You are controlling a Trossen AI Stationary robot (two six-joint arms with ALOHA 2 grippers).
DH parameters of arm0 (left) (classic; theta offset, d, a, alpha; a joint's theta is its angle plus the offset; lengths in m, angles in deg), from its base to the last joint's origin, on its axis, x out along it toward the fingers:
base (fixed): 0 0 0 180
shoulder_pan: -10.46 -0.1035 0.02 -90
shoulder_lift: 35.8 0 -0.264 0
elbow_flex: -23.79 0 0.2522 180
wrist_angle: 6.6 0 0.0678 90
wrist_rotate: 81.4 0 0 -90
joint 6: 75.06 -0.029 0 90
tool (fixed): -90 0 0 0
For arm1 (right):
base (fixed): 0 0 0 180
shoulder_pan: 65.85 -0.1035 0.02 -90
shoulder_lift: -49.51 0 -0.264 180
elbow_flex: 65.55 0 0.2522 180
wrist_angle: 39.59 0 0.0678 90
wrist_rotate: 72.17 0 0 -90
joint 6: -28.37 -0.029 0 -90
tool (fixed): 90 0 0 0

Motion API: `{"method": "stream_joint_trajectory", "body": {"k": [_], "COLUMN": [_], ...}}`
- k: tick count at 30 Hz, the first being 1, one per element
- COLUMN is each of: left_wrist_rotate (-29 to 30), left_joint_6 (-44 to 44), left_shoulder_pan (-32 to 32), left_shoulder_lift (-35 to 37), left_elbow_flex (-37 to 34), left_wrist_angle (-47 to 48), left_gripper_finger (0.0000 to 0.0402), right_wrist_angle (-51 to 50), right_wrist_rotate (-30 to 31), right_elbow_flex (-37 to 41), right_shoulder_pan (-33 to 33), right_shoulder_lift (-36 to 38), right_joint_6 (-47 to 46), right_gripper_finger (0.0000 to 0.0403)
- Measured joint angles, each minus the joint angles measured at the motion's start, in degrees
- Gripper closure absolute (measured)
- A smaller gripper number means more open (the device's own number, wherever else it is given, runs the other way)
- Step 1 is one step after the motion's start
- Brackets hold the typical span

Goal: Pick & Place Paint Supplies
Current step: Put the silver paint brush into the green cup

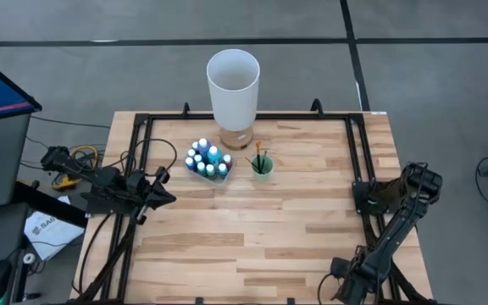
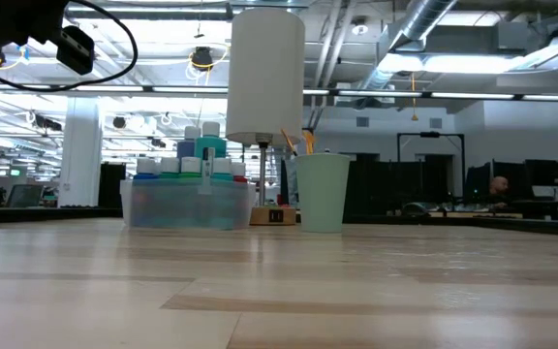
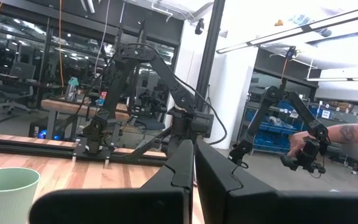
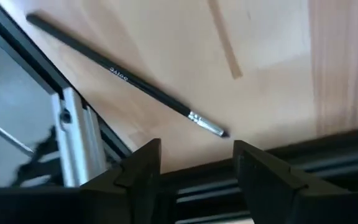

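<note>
Several white-capped paint bottles [image 1: 208,159] stand in a clear tray [image 2: 190,206] at the table's far middle. Beside it, a small green cup [image 1: 262,166] holds thin brushes, one orange-tipped [image 2: 288,142]. A dark-handled brush [image 4: 129,84] with a metal ferrule lies flat on the wood by the right rail, seen only in the right wrist view. My right gripper [image 4: 194,163] hovers open just short of its bristle end, touching nothing. My left gripper [image 1: 166,197] is shut and waits over the table's left side, pointing right.
A tall white cylinder [image 1: 233,85] stands on a wooden base behind the tray and cup. Black rails [image 1: 356,152] frame the table's left, right and far sides. Bare wood [image 1: 252,237] fills the near half. A person's forearm [image 3: 353,134] shows in the room beyond.
</note>
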Motion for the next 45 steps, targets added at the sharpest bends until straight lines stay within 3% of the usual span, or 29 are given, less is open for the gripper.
{"method": "stream_joint_trajectory", "body": {"k": [7,17,21,29,37,40,45], "left_wrist_rotate": [0.0,0.0,0.0,0.0,0.0,0.0,0.0], "left_joint_6": [0.0,0.0,0.0,0.0,0.0,0.0,0.0], "left_shoulder_pan": [0.0,0.0,0.0,0.0,0.0,0.0,0.0], "left_shoulder_lift": [0.0,0.0,0.0,0.0,0.0,0.0,0.0], "left_elbow_flex": [0.0,0.0,0.0,0.0,0.0,0.0,0.0], "left_wrist_angle": [0.0,0.0,-0.1,-0.2,-0.3,-0.3,-0.4], "left_gripper_finger": [0.0400,0.0400,0.0400,0.0400,0.0400,0.0400,0.0400], "right_wrist_angle": [2.6,1.6,1.2,1.5,1.7,2.0,1.7], "right_wrist_rotate": [-1.3,-3.7,-3.4,-3.4,-2.7,0.5,0.6], "right_elbow_flex": [-0.1,-0.3,-0.3,-0.2,0.0,0.2,0.1], "right_shoulder_pan": [-2.6,-3.1,-3.4,-2.8,2.7,5.9,11.9], "right_shoulder_lift": [-5.2,-9.7,-9.7,-9.8,-8.1,-5.4,1.5], "right_joint_6": [9.1,12.8,13.0,12.1,13.6,14.7,16.0], "right_gripper_finger": [0.0196,0.0199,0.0240,0.0388,0.0399,0.0401,0.0402]}}
